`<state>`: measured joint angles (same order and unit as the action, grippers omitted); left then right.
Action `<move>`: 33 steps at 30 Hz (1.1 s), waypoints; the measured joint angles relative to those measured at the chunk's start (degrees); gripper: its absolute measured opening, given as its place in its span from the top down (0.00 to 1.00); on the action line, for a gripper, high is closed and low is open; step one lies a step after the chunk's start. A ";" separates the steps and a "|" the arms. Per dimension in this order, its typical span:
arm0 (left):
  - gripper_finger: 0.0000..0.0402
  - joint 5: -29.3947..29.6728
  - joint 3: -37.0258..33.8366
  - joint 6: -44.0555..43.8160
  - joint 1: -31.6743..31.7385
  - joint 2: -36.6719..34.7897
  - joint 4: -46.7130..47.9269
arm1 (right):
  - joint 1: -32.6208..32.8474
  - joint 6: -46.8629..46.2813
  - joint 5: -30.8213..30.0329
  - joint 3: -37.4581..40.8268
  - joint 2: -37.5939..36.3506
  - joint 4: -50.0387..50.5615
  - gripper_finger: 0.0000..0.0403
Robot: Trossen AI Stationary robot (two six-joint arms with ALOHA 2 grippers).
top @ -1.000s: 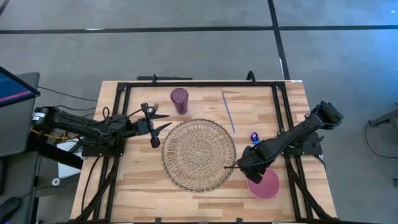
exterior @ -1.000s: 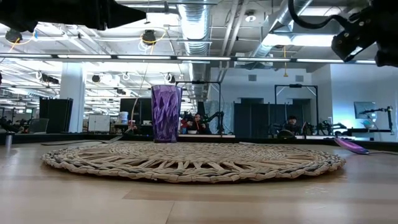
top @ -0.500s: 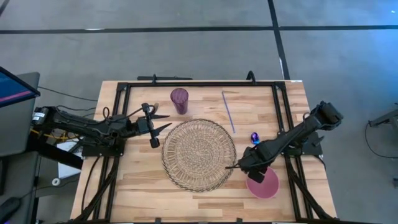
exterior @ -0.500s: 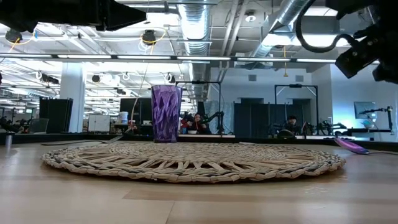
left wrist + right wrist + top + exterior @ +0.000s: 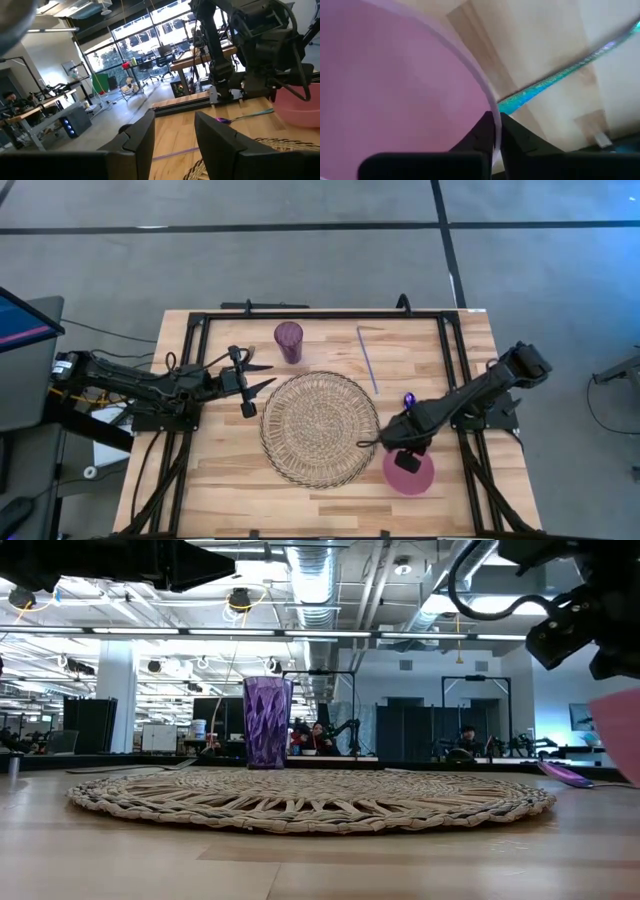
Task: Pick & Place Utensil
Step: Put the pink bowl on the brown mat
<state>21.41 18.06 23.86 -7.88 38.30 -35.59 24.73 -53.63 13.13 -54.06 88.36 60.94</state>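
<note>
A pink bowl [image 5: 412, 475] is at the table's near right, beside a round woven mat [image 5: 320, 428]. My right gripper [image 5: 400, 458] is shut on the bowl's rim. An iridescent spoon [image 5: 408, 400] lies flat on the wood just beyond the bowl; its handle [image 5: 560, 75] shows in the right wrist view. My left gripper [image 5: 258, 377] hovers open at the mat's left edge, holding nothing. A purple cup [image 5: 289, 340] stands upright behind the mat. My right gripper pinches the pink bowl's thin rim [image 5: 487, 105] between its two fingers, one inside the bowl and one outside. The fingers slant down from the table's far right. In the low view the bowl's edge [image 5: 618, 735] stands raised; whether the bowl is clear of the table I cannot tell.
A thin purple straw [image 5: 368, 358] lies on the wood at the far right of the mat. Black frame rails [image 5: 320, 313] run along the table's far and side edges. Bare wood shows near the front edge.
My right gripper has shut on the pink bowl's rim and gone toward the table's left, nearer the mat. The bowl has come along with it and now shows raised at the right edge of the low view.
</note>
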 joint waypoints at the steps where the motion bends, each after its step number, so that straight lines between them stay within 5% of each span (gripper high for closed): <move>1: 0.65 0.00 0.00 0.00 0.00 0.00 0.00 | -0.36 -0.06 0.42 0.02 0.02 -0.32 0.96; 14: 0.65 0.00 0.00 0.02 0.00 0.00 -0.02 | -4.75 1.94 3.10 -10.29 -0.01 -2.31 0.99; 22: 0.65 0.00 0.00 0.04 -0.02 0.00 -0.07 | -10.61 20.62 -8.54 -12.33 0.06 -15.74 0.98; 33: 0.65 0.00 0.00 0.04 -0.02 0.00 -0.40 | -19.79 21.90 -5.54 -12.44 0.70 -29.98 0.97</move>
<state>21.41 18.06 23.90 -7.90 38.30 -36.00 4.93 -31.72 7.59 -66.50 89.07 30.96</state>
